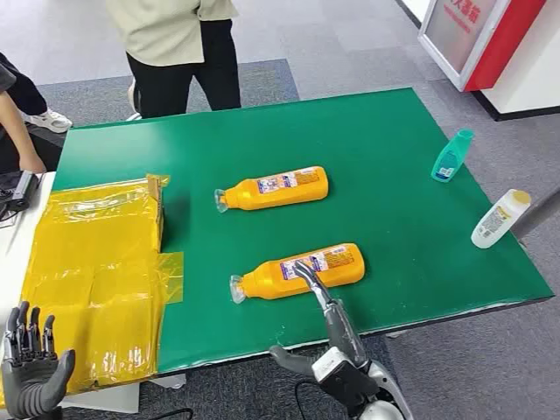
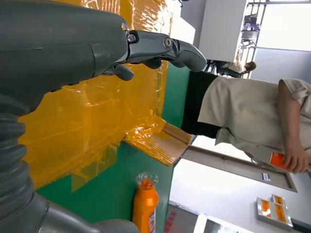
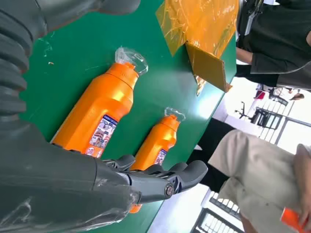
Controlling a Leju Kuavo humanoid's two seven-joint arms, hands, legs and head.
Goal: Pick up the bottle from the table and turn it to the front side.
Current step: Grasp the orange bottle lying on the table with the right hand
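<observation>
In the head view, two orange bottles lie flat on the green table (image 1: 409, 227), necks pointing toward the yellow wrapped box (image 1: 99, 262). The near orange bottle (image 1: 300, 271) is the likely target, since the right hand (image 1: 324, 328) reaches over the table edge with its fingers stretched out, one fingertip over the bottle's label. The hand holds nothing; its fingers are spread, apparently readying a grasp around the body. The far orange bottle (image 1: 274, 188) lies beyond the near one, well apart from it. The left hand (image 1: 30, 367) hovers over the near corner of the box, fingers upright and apart, holding nothing, seemingly parked out of the way. A person (image 1: 175, 48) stands at the table's far edge.

In the left wrist view, the left hand (image 2: 110, 48) extends its fingers over the yellow wrapping, gripping nothing.

In the right wrist view, the right hand (image 3: 146, 179) spreads its fingers just over the near orange bottle (image 3: 99, 121). The bottle lies label-up, so a grasp from above should suit it.
</observation>
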